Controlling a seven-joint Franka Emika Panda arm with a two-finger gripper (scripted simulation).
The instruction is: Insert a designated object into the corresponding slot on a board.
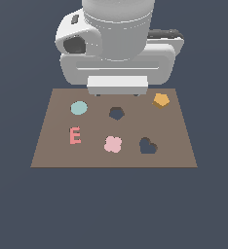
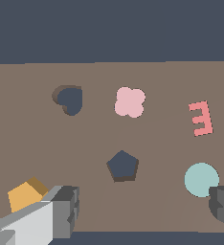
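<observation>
**Orange pentagon sits beside one finger of a wide-spread end effector**

The orange pentagon block (image 1: 161, 100) lies flat on the brown board (image 1: 52, 146), near the far corner on the exterior view's right. In the wrist view it shows just beside one finger of the end effector (image 2: 142, 210), outside the gap between the fingers and not gripped. The fingers (image 2: 63, 210) stand far apart with nothing between them but bare board. The dark pentagon slot (image 1: 116, 113) is unfilled, near the board's middle along the far side, well apart from the orange block.

The board rests on a plain, flat, dark blue-grey desk (image 1: 18, 209) that fills the surroundings; no walls or other furniture show.

Counted on the board: one orange pentagon, one teal disc (image 1: 79, 108), one pink flower piece (image 1: 113, 144), one red letter E (image 1: 75, 135). Two dark cutouts: the pentagon and a heart (image 1: 147, 146).
</observation>
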